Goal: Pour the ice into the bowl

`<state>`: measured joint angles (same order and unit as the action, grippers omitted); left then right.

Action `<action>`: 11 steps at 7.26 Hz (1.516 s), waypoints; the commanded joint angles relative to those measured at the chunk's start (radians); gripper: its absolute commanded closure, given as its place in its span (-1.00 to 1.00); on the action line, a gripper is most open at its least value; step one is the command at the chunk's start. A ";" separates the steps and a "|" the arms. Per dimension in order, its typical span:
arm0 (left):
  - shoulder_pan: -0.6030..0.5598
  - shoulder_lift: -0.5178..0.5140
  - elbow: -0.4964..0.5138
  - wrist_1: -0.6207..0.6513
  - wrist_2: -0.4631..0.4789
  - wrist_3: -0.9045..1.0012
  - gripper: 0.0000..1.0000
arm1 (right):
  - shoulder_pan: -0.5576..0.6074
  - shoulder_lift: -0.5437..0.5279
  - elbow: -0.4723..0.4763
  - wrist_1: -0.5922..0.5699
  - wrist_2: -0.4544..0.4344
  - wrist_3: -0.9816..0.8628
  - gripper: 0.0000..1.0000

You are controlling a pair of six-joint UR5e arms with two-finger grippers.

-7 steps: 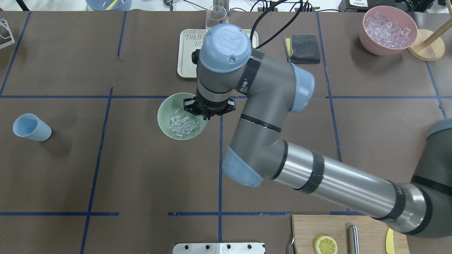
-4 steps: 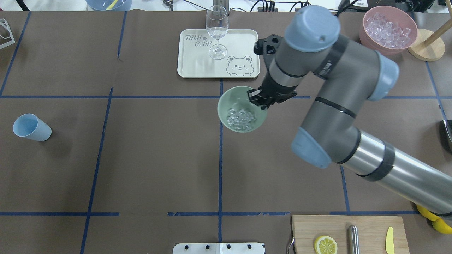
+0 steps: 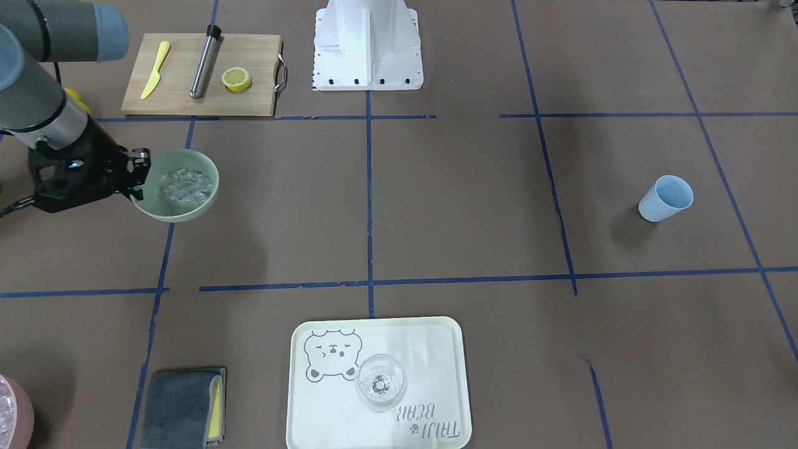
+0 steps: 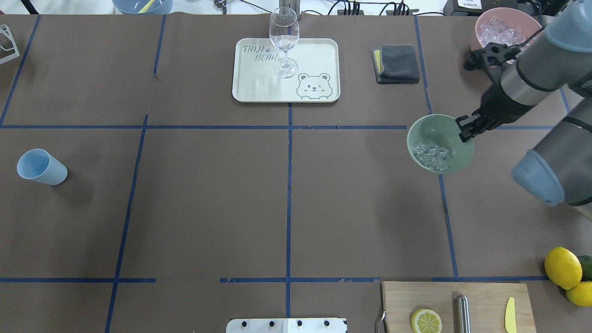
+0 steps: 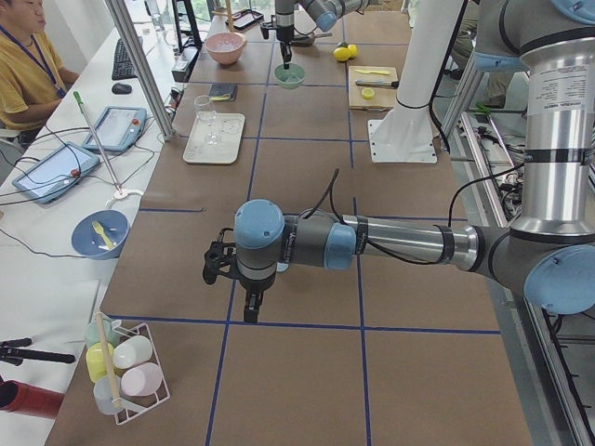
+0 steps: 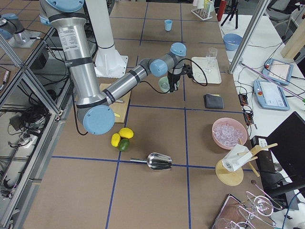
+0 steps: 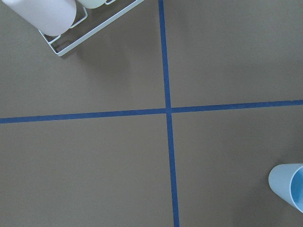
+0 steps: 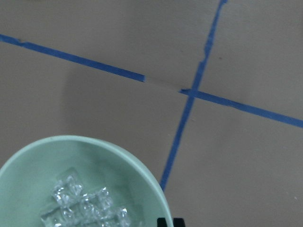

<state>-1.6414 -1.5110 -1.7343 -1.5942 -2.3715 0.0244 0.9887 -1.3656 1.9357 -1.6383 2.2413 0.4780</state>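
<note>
My right gripper (image 4: 465,131) is shut on the right rim of the pale mint-green bowl (image 4: 418,132) and holds it above the table, right of centre. A small heap of clear ice cubes (image 4: 432,155) lies in the bowl. The front-facing view shows the gripper (image 3: 138,178), the bowl (image 3: 187,212) and the ice (image 3: 184,186) at the left. The right wrist view shows the bowl wall (image 8: 94,156) and the ice (image 8: 80,203). My left gripper (image 5: 248,309) shows only in the exterior left view, low over the table's left end; I cannot tell whether it is open or shut.
A pink container of ice (image 4: 497,23) stands at the far right, behind my right wrist. A tray (image 4: 314,55) with a wine glass (image 4: 283,41), a grey cloth (image 4: 397,63), a light blue cup (image 4: 41,167), a cutting board (image 4: 444,296) and lemons (image 4: 563,267) are around.
My right arm has carried the bowl with the ice from left of the table's centre to the right, toward the pink container. The grip on the rim is unchanged.
</note>
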 commanded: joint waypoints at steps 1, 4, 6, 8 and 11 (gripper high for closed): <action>0.000 0.000 -0.001 -0.001 0.000 0.000 -1.00 | 0.073 -0.209 -0.007 0.146 0.069 -0.067 1.00; 0.000 0.000 -0.001 -0.001 0.000 0.000 -1.00 | 0.071 -0.303 -0.169 0.462 0.074 -0.059 0.99; 0.000 0.000 -0.001 -0.001 0.000 0.000 -1.00 | 0.071 -0.302 -0.254 0.567 0.074 -0.056 0.93; 0.000 0.002 -0.001 0.000 0.000 0.000 -1.00 | 0.071 -0.302 -0.265 0.571 0.072 -0.056 0.67; 0.000 0.003 0.001 0.000 0.000 0.000 -1.00 | 0.071 -0.299 -0.265 0.572 0.060 -0.062 -1.00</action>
<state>-1.6414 -1.5084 -1.7336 -1.5938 -2.3716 0.0245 1.0600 -1.6668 1.6690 -1.0670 2.3095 0.4181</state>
